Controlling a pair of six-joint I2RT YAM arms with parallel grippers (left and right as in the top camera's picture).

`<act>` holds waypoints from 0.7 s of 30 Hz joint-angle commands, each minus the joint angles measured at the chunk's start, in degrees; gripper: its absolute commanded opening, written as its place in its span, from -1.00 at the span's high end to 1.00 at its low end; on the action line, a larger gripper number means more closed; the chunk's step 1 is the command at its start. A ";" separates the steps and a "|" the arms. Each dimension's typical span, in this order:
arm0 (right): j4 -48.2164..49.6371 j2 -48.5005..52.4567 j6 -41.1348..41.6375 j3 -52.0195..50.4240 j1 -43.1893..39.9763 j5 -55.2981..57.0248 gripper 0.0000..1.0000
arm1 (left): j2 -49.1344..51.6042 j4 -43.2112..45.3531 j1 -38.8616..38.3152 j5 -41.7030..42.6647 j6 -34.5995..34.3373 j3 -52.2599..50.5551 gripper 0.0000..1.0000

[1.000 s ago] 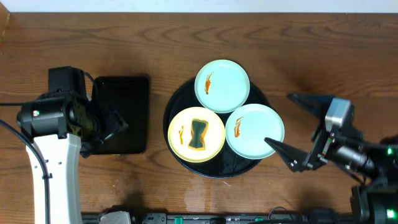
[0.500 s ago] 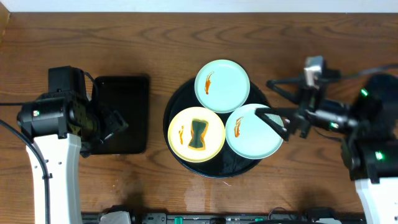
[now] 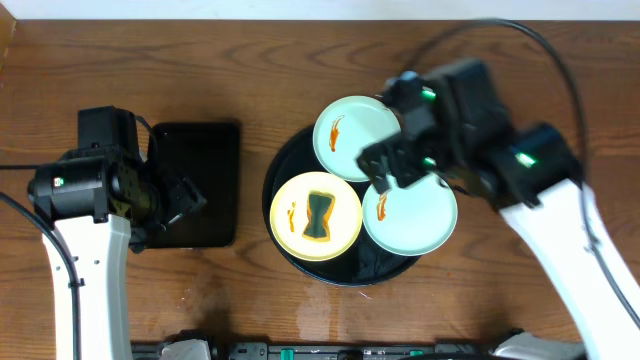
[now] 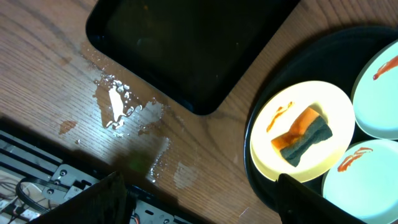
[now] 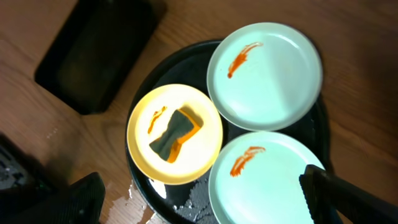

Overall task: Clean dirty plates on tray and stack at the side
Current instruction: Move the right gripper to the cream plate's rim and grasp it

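Right claw [image 5: 199, 180] spread wide, empty; I've swung it from right of surface [image 3: 200, 60] to above tray [image 3: 274, 178]. Sponge [image 3: 317, 215] on yellow plate [image 3: 345, 222] untouched, plates [image 3: 360, 120] smeared: cleaning barely starting.

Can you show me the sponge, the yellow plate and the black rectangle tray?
Orange and dark green sponge [image 5: 175, 134]: right wrist view, its pinched middle.
Pale yellow round plate [image 5: 202, 152]: right wrist view, bare rim right of sponge.
Black rectangular tray [image 3: 205, 160]: overhead view, its flat floor.
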 commanded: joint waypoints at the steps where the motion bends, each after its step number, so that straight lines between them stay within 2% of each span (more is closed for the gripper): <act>1: -0.04 6.62 -0.59 1.84 4.48 -2.84 -0.98 | 0.22 -0.15 0.24 -0.92 -0.28 -0.02 -0.54; 2: -0.07 7.74 -0.79 1.84 5.20 -2.80 -0.89 | 0.22 -0.20 0.24 -0.92 -0.28 -0.04 -0.54; 3: 0.00 8.94 -0.74 1.84 5.84 -2.82 -0.51 | 0.22 -0.20 0.24 -0.92 -0.26 -0.02 -0.55; 4: 0.17 10.43 -0.72 1.84 6.43 -2.43 -0.25 | 0.22 -0.20 0.24 -0.92 -0.26 -0.04 -0.54; 5: 0.20 11.82 -0.63 1.84 6.78 -1.42 -0.13 | 0.22 -0.17 0.24 -0.92 -0.26 -0.04 -0.55; 6: 0.26 12.83 -0.09 1.84 6.88 -0.57 -0.11 | 0.22 -0.17 0.24 -0.92 -0.26 -0.04 -0.54; 9: 0.22 16.83 6.43 1.84 6.93 5.42 0.14 | 0.22 -0.17 0.24 -0.92 -0.28 -0.04 -0.55; 11: -0.55 19.71 10.58 1.84 6.93 8.20 0.14 | 0.22 -0.17 0.24 -0.92 -0.28 -0.04 -0.55; 13: -0.94 22.27 11.63 1.84 6.93 8.28 -0.01 | 0.22 -0.20 0.24 -0.92 -0.28 -0.02 -0.54; 15: -1.11 24.96 12.48 1.84 6.93 8.28 -0.02 | 0.22 -0.20 0.24 -0.92 -0.28 -0.02 -0.55; 21: -1.11 31.93 13.90 1.84 6.93 7.67 0.21 | 0.22 -0.17 0.24 -0.92 -0.31 -0.02 -0.55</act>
